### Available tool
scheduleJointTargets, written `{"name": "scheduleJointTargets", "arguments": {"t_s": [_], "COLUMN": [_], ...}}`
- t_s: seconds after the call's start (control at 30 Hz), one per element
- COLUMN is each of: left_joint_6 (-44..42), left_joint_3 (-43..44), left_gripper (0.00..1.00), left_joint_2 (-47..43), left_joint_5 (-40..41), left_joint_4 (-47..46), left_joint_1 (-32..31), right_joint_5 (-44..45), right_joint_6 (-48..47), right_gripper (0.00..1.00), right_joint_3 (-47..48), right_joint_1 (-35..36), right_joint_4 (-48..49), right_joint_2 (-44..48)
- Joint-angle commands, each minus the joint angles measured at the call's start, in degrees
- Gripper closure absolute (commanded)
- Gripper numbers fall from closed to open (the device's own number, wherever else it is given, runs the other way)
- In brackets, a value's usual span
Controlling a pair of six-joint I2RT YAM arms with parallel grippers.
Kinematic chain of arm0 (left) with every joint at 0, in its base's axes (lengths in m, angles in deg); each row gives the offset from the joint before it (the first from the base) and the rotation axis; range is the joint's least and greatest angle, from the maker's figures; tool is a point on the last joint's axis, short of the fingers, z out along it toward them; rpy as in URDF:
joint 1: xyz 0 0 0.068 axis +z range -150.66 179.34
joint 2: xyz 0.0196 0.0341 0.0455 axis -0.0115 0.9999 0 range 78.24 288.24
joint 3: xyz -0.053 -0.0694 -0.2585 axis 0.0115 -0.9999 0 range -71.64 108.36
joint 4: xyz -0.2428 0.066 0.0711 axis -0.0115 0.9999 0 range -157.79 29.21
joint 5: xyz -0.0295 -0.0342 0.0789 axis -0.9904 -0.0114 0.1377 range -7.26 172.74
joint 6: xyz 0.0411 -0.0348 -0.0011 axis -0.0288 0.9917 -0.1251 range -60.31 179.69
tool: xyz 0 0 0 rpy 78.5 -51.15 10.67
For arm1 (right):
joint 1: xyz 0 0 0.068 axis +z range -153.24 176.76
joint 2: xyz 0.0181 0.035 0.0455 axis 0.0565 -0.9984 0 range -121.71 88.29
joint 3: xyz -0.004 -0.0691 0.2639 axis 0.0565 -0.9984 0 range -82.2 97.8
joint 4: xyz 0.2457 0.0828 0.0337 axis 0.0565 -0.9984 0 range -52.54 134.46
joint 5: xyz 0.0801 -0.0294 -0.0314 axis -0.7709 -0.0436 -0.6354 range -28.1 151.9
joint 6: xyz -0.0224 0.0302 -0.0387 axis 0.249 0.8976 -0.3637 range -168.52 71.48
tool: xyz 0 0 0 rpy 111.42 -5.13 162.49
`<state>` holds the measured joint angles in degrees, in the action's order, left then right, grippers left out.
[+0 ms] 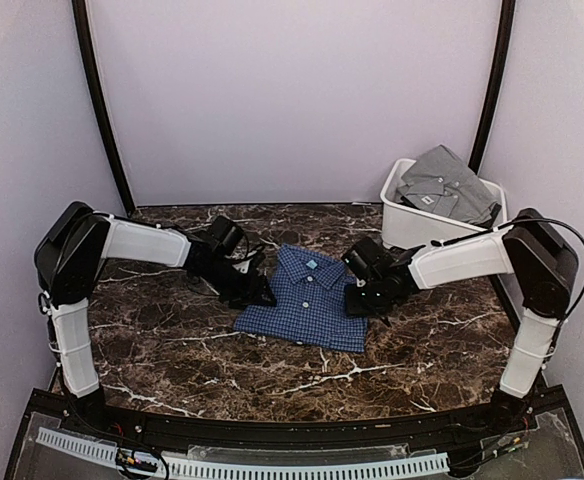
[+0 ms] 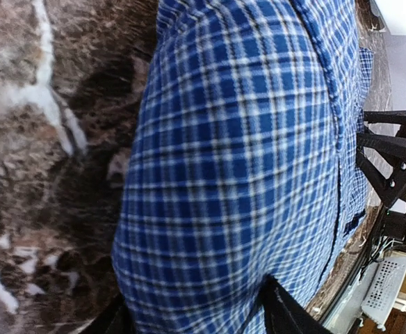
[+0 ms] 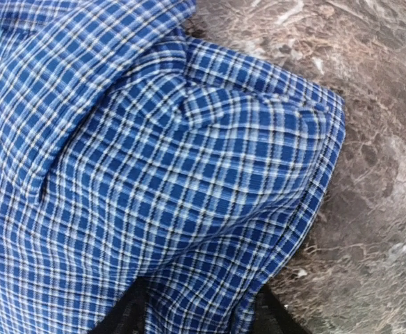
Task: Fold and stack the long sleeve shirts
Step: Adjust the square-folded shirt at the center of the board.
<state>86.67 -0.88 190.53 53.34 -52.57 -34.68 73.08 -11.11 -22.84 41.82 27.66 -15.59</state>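
**A:** Where are we?

**B:** On a dark brown marbled table [image 1: 172, 350] with white veins, closed in by pale lilac walls [image 1: 292, 90].

**A:** And the shirts?

**B:** The blue shirt [image 1: 307, 300] lies folded flat at the centre of the top view. It makes a rough rectangle, with the collar [image 1: 310, 256] at its upper edge and a pale label [image 1: 312, 263] inside it. The check is fine, white on navy, and close up in the wrist views the cloth bulges and creases. The grey shirt [image 1: 447, 185] sits folded at the upper right, in the bin [image 1: 404, 228]. Its collar shows and it rises above the rim.

**A:** The grippers?

**B:** The left gripper [image 1: 259, 293] is at the blue shirt's left edge and the right gripper [image 1: 360, 297] at its right edge, both low over the table. In each wrist view two dark fingers [image 2: 283, 316] stand apart at the bottom of the frame, with checked cloth filling the gap. I cannot tell whether they pinch it or merely straddle it.

**A:** What is hard to see?

**B:** The lower frame edge cuts off the fingers in both wrist views. From above, the gripper bodies cover the shirt's side edges. The bin hides the grey shirt's lower part.

**A:** Anything else about?

**B:** The white bin stands at the upper right of the table, just above the right arm [image 1: 462, 260] in the frame. In the left wrist view the right gripper shows black at the right edge, beyond the shirt.
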Motion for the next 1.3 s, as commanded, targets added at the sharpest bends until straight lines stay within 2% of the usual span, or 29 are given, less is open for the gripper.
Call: {"name": "scheduleJointTargets", "arguments": {"t_s": [0.0,0.1,0.2,0.33,0.47,0.67,0.73,0.77,0.83,0.9,1.0,1.1,1.17,1.27], "left_joint_6": [3.7,5.7,6.4,5.8,6.6,9.4,10.1,10.0,9.6,8.6,7.4,6.4,5.9,5.2], "left_joint_3": [-1.1,-1.2,-1.6,-1.7,-3.5,-8.0,-8.7,-8.7,-9.1,-9.0,-7.9,-7.4,-6.7,-4.5], "left_gripper": [0.51,0.75,0.92,0.99,1.00,0.98,0.79,0.62,0.43,0.38,0.38,0.43,0.48,0.54], "left_joint_2": [0.4,-0.3,-3.8,-9.8,-15.9,-19.8,-19.4,-19.1,-19.1,-18.4,-16.8,-14.7,-13.6,-12.2], "left_joint_5": [-0.7,0.0,3.5,8.7,13.6,18.4,19.3,20.6,22.8,23.4,22.2,20.1,18.6,16.7], "left_joint_4": [-3.0,-4.3,-4.6,-1.1,3.2,6.5,7.2,7.7,7.5,7.3,7.2,5.5,4.7,4.2], "left_joint_1": [-2.4,-2.8,-2.8,-2.8,-3.6,-5.5,-5.7,-5.6,-5.5,-4.4,-2.4,-0.2,0.6,1.1], "right_joint_5": [-0.4,-1.0,-1.7,-1.7,-4.3,-7.0,-7.6,-8.0,-8.8,-8.4,-7.7,-6.7,-5.2,-3.0], "right_joint_6": [-0.1,-1.0,-2.1,-3.9,-5.4,-7.2,-7.3,-7.1,-6.8,-6.7,-6.8,-6.4,-6.3,-6.6], "right_gripper": [0.66,0.87,1.00,1.00,1.00,1.00,1.00,1.00,1.00,0.93,0.73,0.56,0.50,0.48], "right_joint_3": [3.0,6.0,9.8,15.9,19.1,19.5,16.6,14.1,9.1,6.1,4.9,5.2,6.4,8.7], "right_joint_1": [1.1,1.4,1.6,2.3,2.6,2.3,0.9,-0.2,-2.7,-4.1,-4.4,-4.3,-3.9,-2.8], "right_joint_4": [-2.0,-2.9,-4.2,-7.4,-8.6,-9.0,-8.3,-7.2,-5.4,-4.7,-4.9,-5.4,-6.6,-8.3], "right_joint_2": [-2.0,-2.8,-3.2,-2.6,-1.7,-2.7,-2.4,-1.8,-1.0,-0.1,1.2,2.8,3.6,4.2]}}
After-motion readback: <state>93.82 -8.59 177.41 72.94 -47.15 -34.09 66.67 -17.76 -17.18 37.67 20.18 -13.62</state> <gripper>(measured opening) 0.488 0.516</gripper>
